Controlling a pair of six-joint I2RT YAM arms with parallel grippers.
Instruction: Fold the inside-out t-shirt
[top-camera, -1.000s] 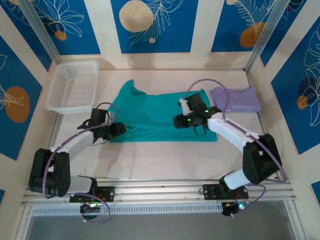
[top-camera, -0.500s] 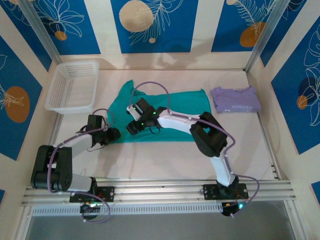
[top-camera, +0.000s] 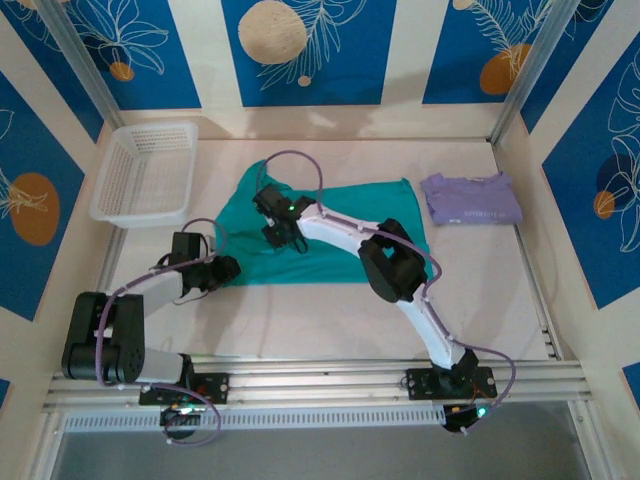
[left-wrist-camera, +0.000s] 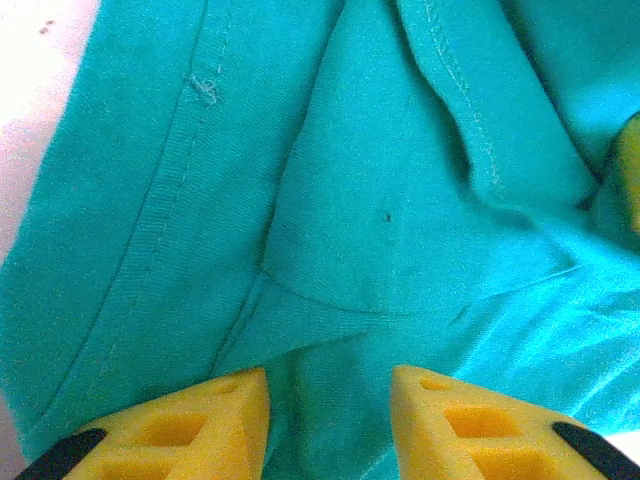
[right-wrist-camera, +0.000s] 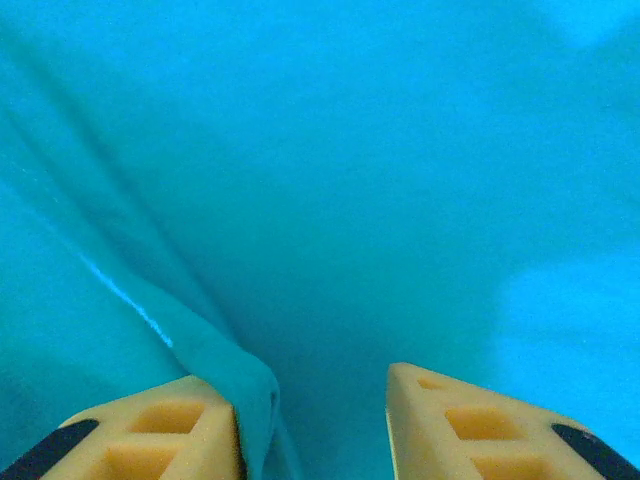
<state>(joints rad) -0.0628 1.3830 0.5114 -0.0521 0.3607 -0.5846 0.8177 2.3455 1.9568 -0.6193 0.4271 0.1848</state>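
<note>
The inside-out t-shirt (top-camera: 345, 205) is teal-green and lies spread on the table's middle, with its seams showing up close (left-wrist-camera: 440, 60). My left gripper (top-camera: 225, 270) sits at the shirt's near-left corner. Its yellow fingers are apart (left-wrist-camera: 330, 420), with cloth lying between and under them. My right arm reaches across the shirt to its upper left, where the right gripper (top-camera: 274, 228) points down onto the cloth. Its jaws are open (right-wrist-camera: 312, 430), and a small fold of teal cloth (right-wrist-camera: 235, 385) rests against the inner face of the left finger.
A folded pale lavender shirt (top-camera: 470, 198) lies at the back right. A white mesh basket (top-camera: 145, 170) stands at the back left. The right arm's elbow (top-camera: 390, 265) hangs over the shirt's near edge. Walls close in the table on three sides.
The right arm has swung from the shirt's right side across to its upper left. Both grippers have narrowed. The left gripper has barely shifted at the near-left corner.
</note>
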